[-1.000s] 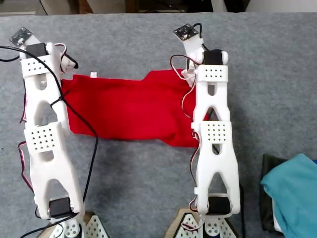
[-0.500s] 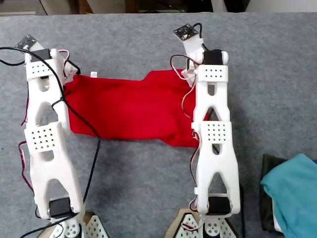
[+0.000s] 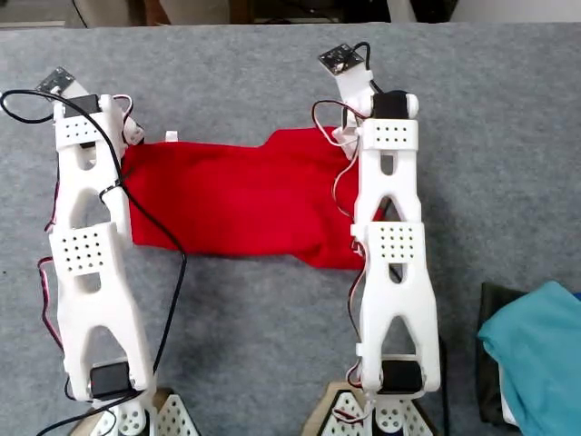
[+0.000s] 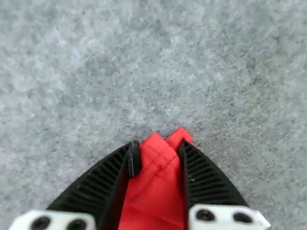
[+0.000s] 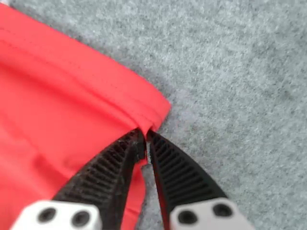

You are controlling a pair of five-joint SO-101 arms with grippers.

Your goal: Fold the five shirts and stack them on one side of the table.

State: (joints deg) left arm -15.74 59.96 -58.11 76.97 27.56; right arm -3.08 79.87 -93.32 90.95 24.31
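Note:
A red shirt [image 3: 236, 200] lies folded into a long band across the grey table between my two arms. My left gripper [image 3: 129, 136] is at the band's far left corner. In the left wrist view the left gripper [image 4: 157, 147] is part open around a fold of the red shirt [image 4: 156, 167], whose tip pokes out past the black fingertips. At the far right corner, by the hem, is my right gripper [image 3: 343, 136]. The right wrist view has the right gripper [image 5: 145, 134] pinching the edge of the red shirt [image 5: 57, 96] just under its hemmed corner.
A teal shirt [image 3: 536, 354] lies on a dark garment [image 3: 493, 313] at the table's right edge, near the front. A small white tag [image 3: 171, 137] sticks out at the red shirt's far edge. Bare grey felt [image 3: 254, 345] stretches in front of the shirt.
My left arm has moved down a little at the shirt's left corner. The right arm has stayed still.

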